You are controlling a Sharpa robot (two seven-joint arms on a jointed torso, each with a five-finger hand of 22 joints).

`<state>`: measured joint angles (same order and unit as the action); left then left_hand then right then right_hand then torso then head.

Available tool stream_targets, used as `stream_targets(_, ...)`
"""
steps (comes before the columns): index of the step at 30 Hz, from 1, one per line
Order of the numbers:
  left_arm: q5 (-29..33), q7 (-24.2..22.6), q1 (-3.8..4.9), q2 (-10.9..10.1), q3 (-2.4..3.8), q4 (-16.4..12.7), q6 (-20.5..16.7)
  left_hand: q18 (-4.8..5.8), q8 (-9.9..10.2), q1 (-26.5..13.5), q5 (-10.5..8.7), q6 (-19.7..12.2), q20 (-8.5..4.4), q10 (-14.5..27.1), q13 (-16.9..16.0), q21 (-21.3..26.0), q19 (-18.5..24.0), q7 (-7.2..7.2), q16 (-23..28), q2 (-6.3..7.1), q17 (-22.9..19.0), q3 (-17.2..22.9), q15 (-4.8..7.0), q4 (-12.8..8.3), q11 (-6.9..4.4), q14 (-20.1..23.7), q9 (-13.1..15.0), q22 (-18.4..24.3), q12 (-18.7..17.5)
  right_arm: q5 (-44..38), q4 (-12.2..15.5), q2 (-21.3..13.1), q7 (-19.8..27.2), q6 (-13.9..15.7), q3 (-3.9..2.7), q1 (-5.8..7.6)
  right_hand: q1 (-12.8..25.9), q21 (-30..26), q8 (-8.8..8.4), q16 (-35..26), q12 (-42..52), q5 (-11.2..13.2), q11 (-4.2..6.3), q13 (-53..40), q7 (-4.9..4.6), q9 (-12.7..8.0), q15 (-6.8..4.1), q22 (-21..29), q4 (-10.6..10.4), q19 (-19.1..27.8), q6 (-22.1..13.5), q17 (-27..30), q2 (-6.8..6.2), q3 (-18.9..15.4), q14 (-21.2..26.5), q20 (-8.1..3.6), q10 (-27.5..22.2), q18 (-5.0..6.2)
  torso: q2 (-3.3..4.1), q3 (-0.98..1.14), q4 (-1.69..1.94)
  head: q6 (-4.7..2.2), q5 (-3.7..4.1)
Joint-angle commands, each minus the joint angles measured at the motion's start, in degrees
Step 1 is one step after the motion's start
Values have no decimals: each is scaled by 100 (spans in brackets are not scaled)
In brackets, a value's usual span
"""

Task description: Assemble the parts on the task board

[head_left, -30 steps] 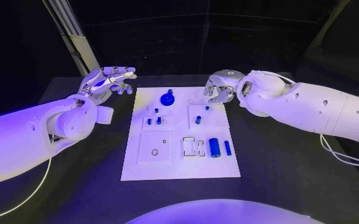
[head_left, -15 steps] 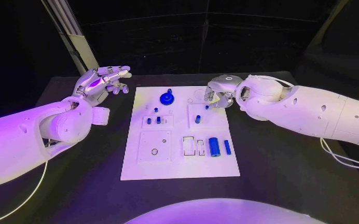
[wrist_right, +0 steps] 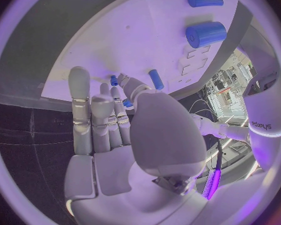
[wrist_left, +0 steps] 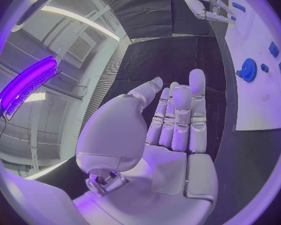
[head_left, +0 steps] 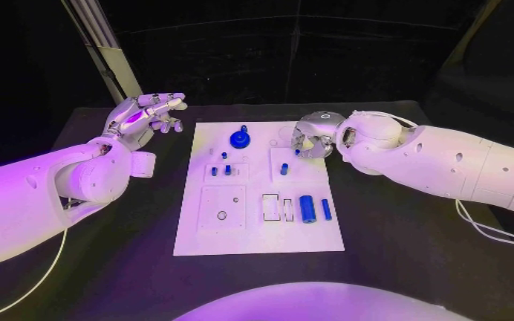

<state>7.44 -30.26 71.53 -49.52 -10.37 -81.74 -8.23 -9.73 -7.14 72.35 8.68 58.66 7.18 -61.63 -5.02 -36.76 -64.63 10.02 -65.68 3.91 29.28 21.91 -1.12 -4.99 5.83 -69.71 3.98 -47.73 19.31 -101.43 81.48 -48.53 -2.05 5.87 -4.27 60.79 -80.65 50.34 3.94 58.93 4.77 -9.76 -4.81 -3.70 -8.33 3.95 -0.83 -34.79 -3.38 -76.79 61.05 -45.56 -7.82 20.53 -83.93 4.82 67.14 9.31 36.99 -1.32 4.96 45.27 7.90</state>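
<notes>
The white task board (head_left: 257, 239) lies in the middle of the table. A blue gear (head_left: 240, 141) sits at its far edge, small blue pegs (head_left: 220, 172) stand left of centre, and another peg (head_left: 284, 172) stands to their right. A thick blue cylinder (head_left: 307, 209) and a thin one (head_left: 325, 211) lie nearer me. My right hand (head_left: 305, 140) hovers over the board's far right part with its fingers pointing down, and nothing shows in it. My left hand (head_left: 145, 117) is raised beside the board's far left corner, fingers straight, holding nothing.
A slanted metal post (head_left: 102, 39) rises behind my left arm. Black table (head_left: 397, 232) surrounds the board. The right wrist view shows the board (wrist_right: 134, 30), the thick cylinder (wrist_right: 206, 33) and a peg (wrist_right: 156, 79) beyond my fingers. The left wrist view shows the gear (wrist_left: 248, 69).
My right hand has moved down and inward over the board's far right corner, its wrist turning. My left hand has drifted slightly outward, away from the board.
</notes>
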Motion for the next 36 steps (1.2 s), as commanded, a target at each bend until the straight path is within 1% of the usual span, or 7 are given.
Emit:
stream_targets(1, 39, -53, 7, -3, 4, 0, 46, -82, -19, 5, -27, 19, -8, 3, -7, 33, -29, 7, 23, -27, -4, -32, -3, -3, -5, 30, 1, 5, 25, -8, -19, 19, 107, -10, -2, 5, -26, 101, -12, 85, -17, 35, 7, 3, -18, 4, 25, -109, 11, 24, -24, -72, -6, 81, -100, 26, -22, -40, 1, 1, -8, 16, 0)
stream_targets(7, 39, -30, 7, -3, 4, -1, 56, -80, -21, 20, -28, 6, -8, 23, -7, 50, -33, 10, 49, -34, -52, -42, -5, -7, -2, 49, -2, 20, 37, -6, -58, 54, 100, -117, -2, -6, -73, 523, 10, 415, 11, 95, 17, -3, -20, 15, 18, -607, 53, -48, 46, -429, 35, 244, -143, 27, 52, -102, -3, -3, -6, 49, 22)
stream_targets(11, 39, -15, 7, -8, 4, -2, 55, -80, -21, 20, -28, 6, -8, 23, -7, 50, -33, 10, 49, -34, -52, -42, -5, -7, -2, 49, -2, 20, 37, -10, -65, 71, 85, -206, -2, -24, -78, 723, 27, 564, 32, 120, 31, -6, -12, 25, 12, -832, 79, -68, 118, -573, 47, 327, -153, 25, 116, -128, -7, 2, -3, 76, -7)
stream_targets(14, 39, -2, 8, -15, 4, -4, 48, -80, -28, 44, -32, -1, -9, 36, -8, 67, -37, 11, 65, -42, -76, -48, -5, -16, -2, 59, -3, 35, 52, -45, -67, 81, 49, -284, -2, -32, -37, 858, 33, 660, 39, 341, 48, -7, 3, 30, 5, -972, 75, -54, 177, -648, 62, 371, -142, 23, 171, -139, -8, 2, -1, 92, -20)
stream_targets(25, 39, 48, 8, -22, 4, 4, 57, -80, -53, 146, -93, -10, -17, 63, -12, 106, -59, 11, 94, -54, -124, -56, 0, -79, -5, 69, -4, 72, 104, -325, -75, 114, -102, -442, -2, -42, -119, 1001, 25, 749, 29, 344, 62, -8, 11, 31, -4, -1105, 191, 8, 246, -689, 90, 532, -107, 18, 236, -145, -11, 6, -7, 103, -1)
stream_targets(30, 39, 62, 8, -23, 4, 7, 61, -80, -64, 187, -100, -13, -20, 72, -13, 118, -68, 11, 101, -73, -137, -48, 3, -102, -6, 70, -4, 83, 124, -442, -80, 135, -135, -346, -2, -52, -137, 1058, 27, 779, 27, 393, 66, -11, 15, 33, -7, -1157, 234, 35, 282, -698, 120, 616, -94, 18, 269, -146, -12, 3, -9, 103, 1)
stream_targets(36, 38, 65, 7, -28, 4, 10, 58, -80, -67, 198, -102, -14, -21, 75, -12, 121, -70, 11, 105, -78, -144, -46, 3, -109, -6, 71, -4, 86, 129, -562, -46, 143, -184, -17, -2, -73, -210, 1249, 73, 893, 66, 601, 104, -31, 47, 58, -36, -1379, 324, 21, 429, -801, 278, 830, -103, 0, 405, -169, -14, 1, -8, 104, 14)
